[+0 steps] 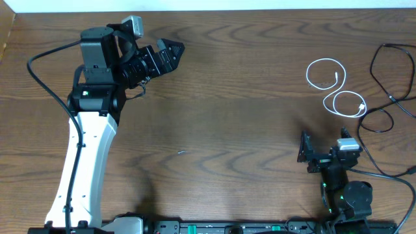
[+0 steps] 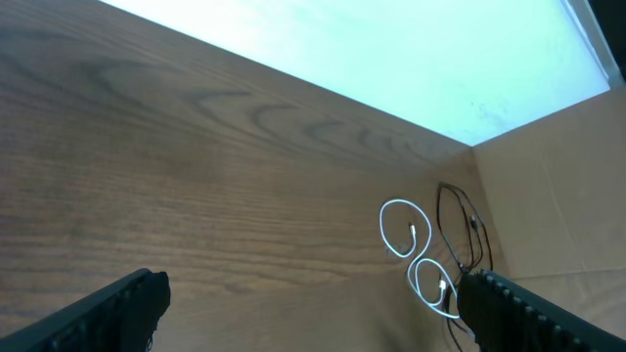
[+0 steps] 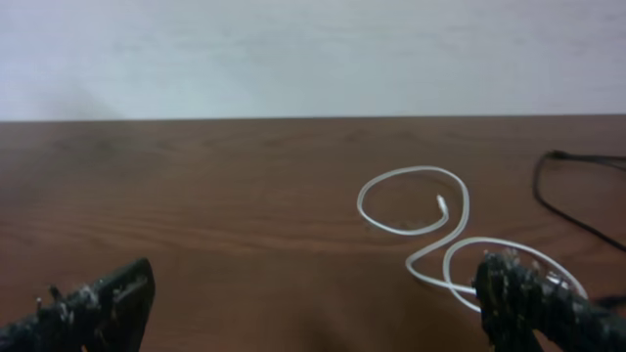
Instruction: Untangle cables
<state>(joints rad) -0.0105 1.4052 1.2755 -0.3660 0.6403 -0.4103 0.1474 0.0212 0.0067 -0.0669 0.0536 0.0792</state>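
Left gripper: your left gripper [image 1: 175,52] stood wide open and empty at the far left of the counter [image 1: 227,130], well apart from both cords.
Right gripper: your right gripper [image 1: 304,148] was also spread wide with nothing between its fingers, near the white cable [image 1: 332,95] and facing it.
White cable: it lay flat on the right side of the counter in two loops, one small plug end inside the farther loop.
Black cable: the black cable [image 1: 373,65] lay just right of the white one, and its run passed out of the overhead view.
Contact: the nearer white loop came close to a black loop, but you could not tell whether they touched or crossed.
Risk, missed pinch: both cords were thin and flat on the wood, so your fingers could have closed over nothing or scraped the counter.
Risk, double grab: closing near the meeting point could have caught both cords.
Risk, dragging: pulling the white cable sideways could have carried the black loop along and tightened the tangle.
Risk, wrong cord: the thicker arm cable beside your right arm could have been mistaken for the black cable.
Risk, crowding: bringing the left arm across could have put both arms in one small area.
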